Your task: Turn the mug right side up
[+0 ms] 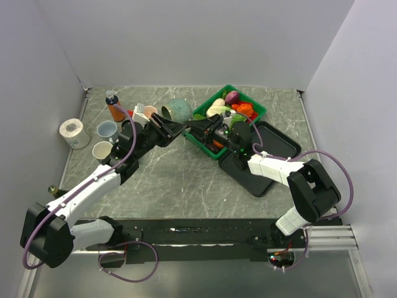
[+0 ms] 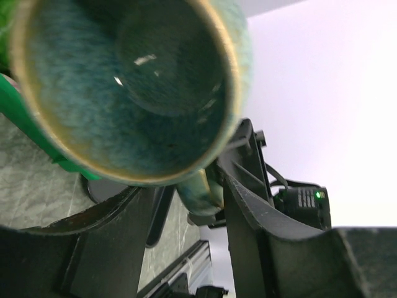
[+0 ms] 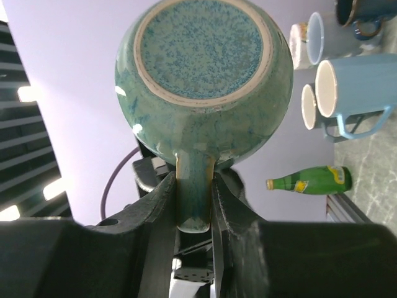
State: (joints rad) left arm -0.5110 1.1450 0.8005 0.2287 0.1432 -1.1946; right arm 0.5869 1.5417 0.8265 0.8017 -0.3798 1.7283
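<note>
While the teal speckle-glazed ceramic mug (image 1: 180, 110) hangs in the air above the grey marbled bench (image 1: 186, 180), between the cluster of pale cups (image 1: 107, 130) and the green plastic crate (image 1: 251, 101), I note its attitude: on its side. The mouth faces my left wrist camera and the unglazed foot ring faces my right one.

Right fingers (image 3: 162, 198): clamped on the mug's handle, one either side, pads flat against it.

Left fingers (image 2: 248, 211): standing apart, with the handle stub and the lower rim showing in the gap. I cannot tell whether either pad touches the mug; the rim hides the contact line.

Progress, my estimate:
- Done: mug is off the bench and tipped roughly halfway, so it is no longer mouth-down.
- Left: rotate the rest of the way until the mouth faces up, lower it onto a bare patch of bench, let go.
- The left fingers look placed to take or steady the mug for that last turn, but that is a guess.

Writing and labels:
- Mug base: bare speckled disc, with no stamp or maker's mark that I can see.
- Green glass bottle (image 3: 310, 180) standing upright: yellow label, print too small to read.
- Black module with a green light (image 2: 307, 200) on the right wrist: small white lettering, illegible.
</note>
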